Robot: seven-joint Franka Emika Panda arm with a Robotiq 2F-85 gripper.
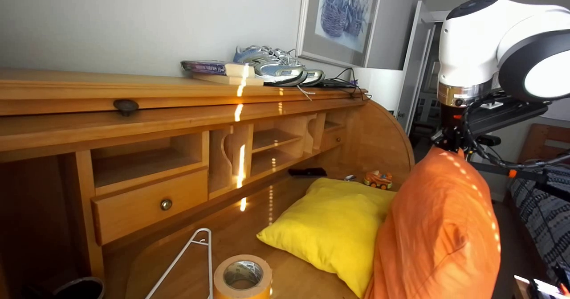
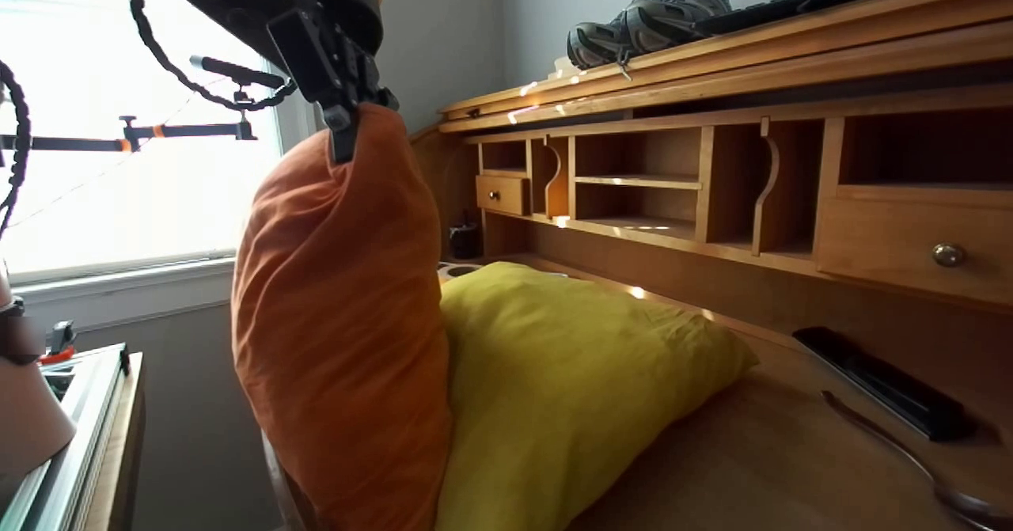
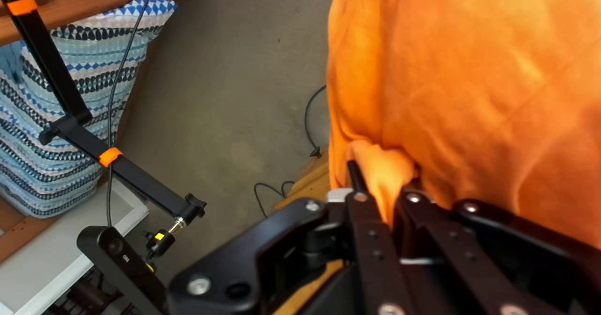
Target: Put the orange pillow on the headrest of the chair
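Pincer [image 3: 382, 183] grips orange pillow [image 3: 460, 80] up top, open floor [image 3: 235, 80] past 1 edge.

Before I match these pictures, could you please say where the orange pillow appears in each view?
In an exterior view: orange pillow, lower right.
In an exterior view: orange pillow, left of centre.
In the wrist view: orange pillow, upper right.
Landmark in all three: the gripper, pinching the pillow's fabric.

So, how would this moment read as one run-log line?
gripper: shut on orange pillow, upper end | orange pillow: roughly upright, beside yellow pillow | yellow pillow: on rolltop desk | release: not yet
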